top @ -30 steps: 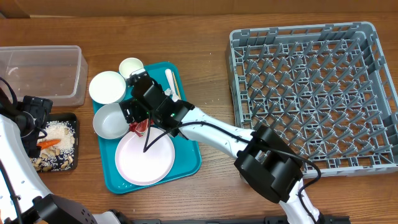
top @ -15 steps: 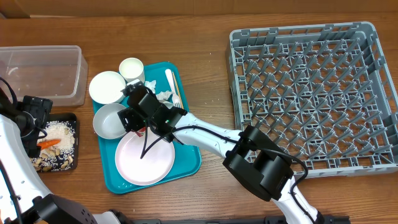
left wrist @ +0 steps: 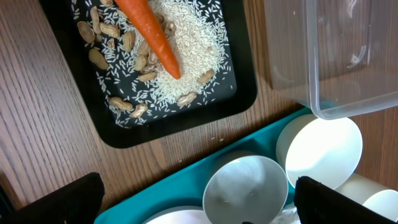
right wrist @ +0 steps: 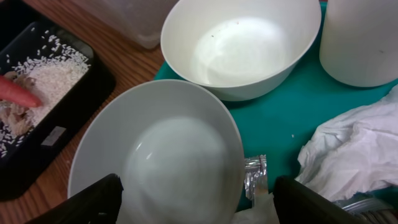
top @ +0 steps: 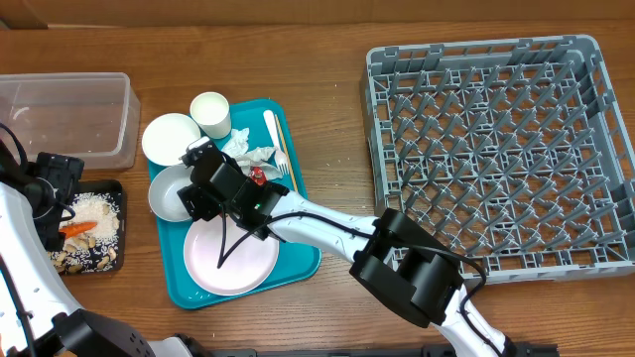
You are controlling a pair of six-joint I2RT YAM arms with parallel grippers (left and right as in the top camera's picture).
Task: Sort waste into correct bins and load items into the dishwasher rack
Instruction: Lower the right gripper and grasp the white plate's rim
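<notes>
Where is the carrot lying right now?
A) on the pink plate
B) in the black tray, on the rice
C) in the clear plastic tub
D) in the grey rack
B: the carrot lies on the heap of rice in the black tray.

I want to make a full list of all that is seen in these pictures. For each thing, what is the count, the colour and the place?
dishwasher rack: one, grey, right side of table
clear tub: one, transparent, far left
black tray: one, black, beside the tub
carrot: one, orange, in black tray
rice and nuts: pale heap, in black tray
teal serving tray: one, teal, centre-left
plate: one, pale pink, on teal tray
bowls: two, white, teal tray's left edge
cup: one, white, tray's far corner
fork: one, white, on teal tray
napkins: crumpled, white, beside fork
wrapper: one, red, mostly hidden
table: one, brown wood
left tool: open, near black tray
right tool: open, over a bowl
</notes>
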